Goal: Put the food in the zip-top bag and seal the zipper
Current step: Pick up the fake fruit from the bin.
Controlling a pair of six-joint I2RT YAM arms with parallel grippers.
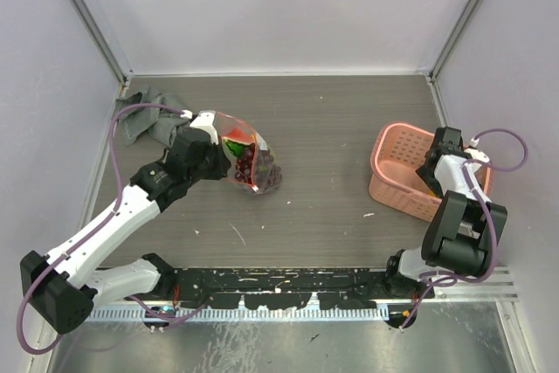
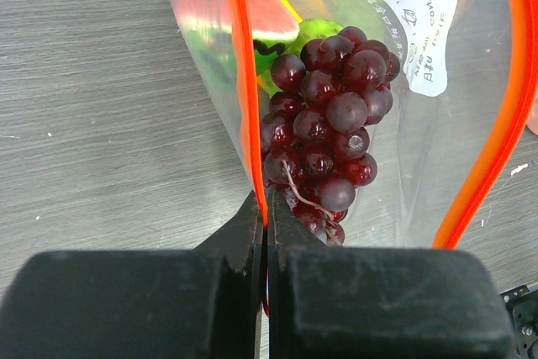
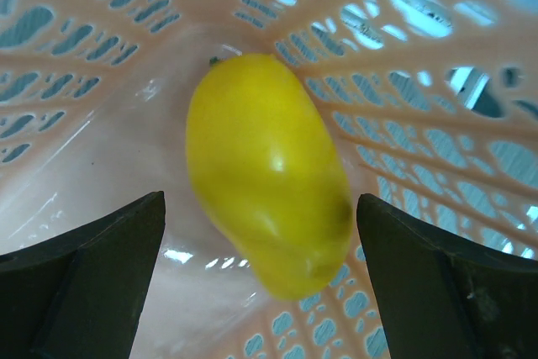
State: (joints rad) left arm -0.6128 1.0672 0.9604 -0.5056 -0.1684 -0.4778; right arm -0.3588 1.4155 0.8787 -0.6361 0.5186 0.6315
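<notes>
Inside the basket point(image 3: 101, 81), close the spread right end effector point(image 3: 261, 208) across the apparently loose yellow fruit point(image 3: 262, 157); the left end effector point(image 2: 266, 220) pinches the zipper point(image 2: 242, 81).

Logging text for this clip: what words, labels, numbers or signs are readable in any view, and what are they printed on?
White label on the clear plastic zip-top bag: black print and small round icons, upside down in the left wrist view; too small and blurred to quote.
Pink plastic lattice basket and yellow toy fruit: no text on either.
Top view: nothing legible.
</notes>
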